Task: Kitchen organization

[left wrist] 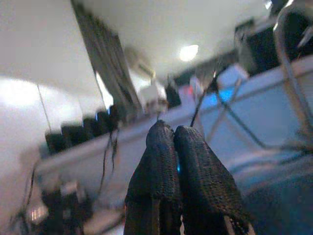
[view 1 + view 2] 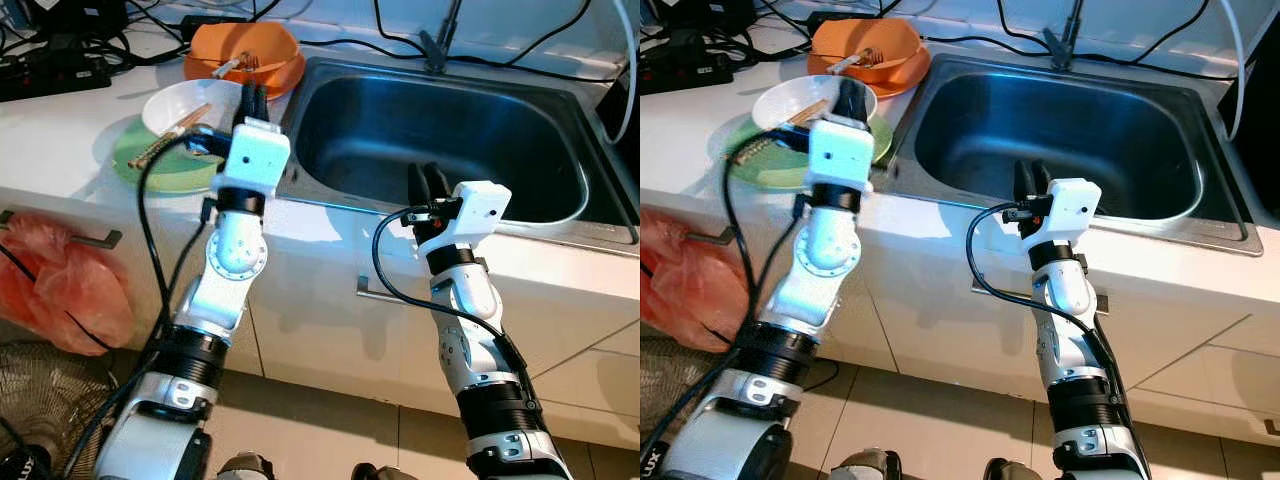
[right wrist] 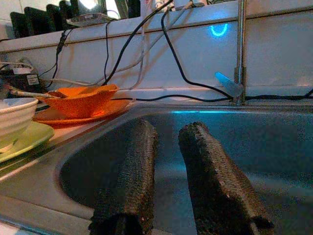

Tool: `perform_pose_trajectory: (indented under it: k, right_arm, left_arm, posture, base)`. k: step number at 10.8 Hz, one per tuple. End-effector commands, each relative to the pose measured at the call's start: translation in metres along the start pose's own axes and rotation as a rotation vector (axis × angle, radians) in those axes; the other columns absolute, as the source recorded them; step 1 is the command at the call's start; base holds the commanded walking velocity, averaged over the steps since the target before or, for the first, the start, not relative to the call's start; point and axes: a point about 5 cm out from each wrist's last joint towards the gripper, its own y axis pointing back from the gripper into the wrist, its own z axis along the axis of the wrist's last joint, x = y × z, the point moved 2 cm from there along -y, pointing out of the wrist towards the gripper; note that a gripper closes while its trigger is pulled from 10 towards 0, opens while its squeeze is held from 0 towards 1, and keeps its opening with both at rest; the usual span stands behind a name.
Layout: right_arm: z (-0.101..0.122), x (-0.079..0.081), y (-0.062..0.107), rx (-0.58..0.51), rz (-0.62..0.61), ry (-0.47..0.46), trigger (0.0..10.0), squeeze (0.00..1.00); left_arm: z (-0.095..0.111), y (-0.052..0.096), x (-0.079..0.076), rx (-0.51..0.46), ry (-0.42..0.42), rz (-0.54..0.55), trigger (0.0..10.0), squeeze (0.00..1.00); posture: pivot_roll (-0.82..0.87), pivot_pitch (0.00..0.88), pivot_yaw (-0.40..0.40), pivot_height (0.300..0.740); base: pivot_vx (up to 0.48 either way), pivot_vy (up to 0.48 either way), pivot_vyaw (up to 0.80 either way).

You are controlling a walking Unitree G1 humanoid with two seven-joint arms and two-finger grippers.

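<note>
— Looking first at the biggest thing?
— Sink (image 2: 440, 140), lying empty just ahead of the right gripper (image 2: 428, 184), likely waiting to take the dirty dishes.
— And that gripper?
— Hovering over the near rim, fingers (image 3: 132, 176) standing slightly apart, holding nothing; probably idling until something needs steadying.
— Moving down in size?
— Orange plate (image 2: 290, 72) with orange bowl (image 2: 243, 48) on it, sitting beyond the left gripper (image 2: 252, 103), near the sink's corner. Closer, green plate (image 2: 130, 150) carrying white bowl (image 2: 180, 104), lying just beside and below that gripper, toward the robot's left. Stacking like that, seemingly for carrying in one go.
— Left gripper itself?
— Pointing past the white bowl's rim, fingers (image 1: 195, 171) pressed together, clamping nothing.
— Smallest?
— Chopsticks (image 2: 172, 132), resting across the white bowl, sticking out over the green plate, near the left gripper; probably needing lifting out first.
</note>
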Motion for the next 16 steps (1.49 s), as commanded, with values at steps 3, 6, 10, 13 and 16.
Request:
perform_pose_trajectory:
  k: [3,6,10,13,16]
  right_arm:
    - [0.002,0.000,-0.003,-0.008,0.004,0.002,10.0,0.00]
    - [0.001,-0.001,-0.002,-0.004,0.001,0.004,10.0,0.00]
    - [-0.001,-0.002,-0.003,0.006,-0.021,-0.043,10.0,0.00]
    - [-0.001,-0.001,-0.006,0.024,-0.045,-0.190,10.0,0.00]
    - [-0.002,0.001,-0.009,0.042,-0.051,-0.318,10.0,0.00]
  left_arm:
    - [0.027,-0.009,-0.004,-0.113,0.076,-0.007,10.0,0.00]
    - [0.052,-0.029,0.006,-0.107,0.523,0.024,10.0,0.00]
    - [0.025,-0.028,0.001,0.092,1.032,0.052,10.0,0.00]
    - [0.001,-0.015,-0.004,0.173,1.530,0.115,10.0,0.00]
    - [-0.001,-0.011,-0.007,0.153,1.681,0.089,10.0,0.00]
  posture:
    - [0.20,0.098,-0.035,0.740]
    - [0.19,0.098,-0.033,0.740]
    - [0.19,0.088,-0.030,0.740]
    - [0.18,0.077,-0.031,0.740]
    - [0.18,0.070,-0.032,0.740]
  base:
    - [0.000,0.000,0.00]
    - [0.000,0.000,0.00]
    - [0.000,0.000,0.00]
    - [0.000,0.000,0.00]
    - [0.000,0.000,0.00]
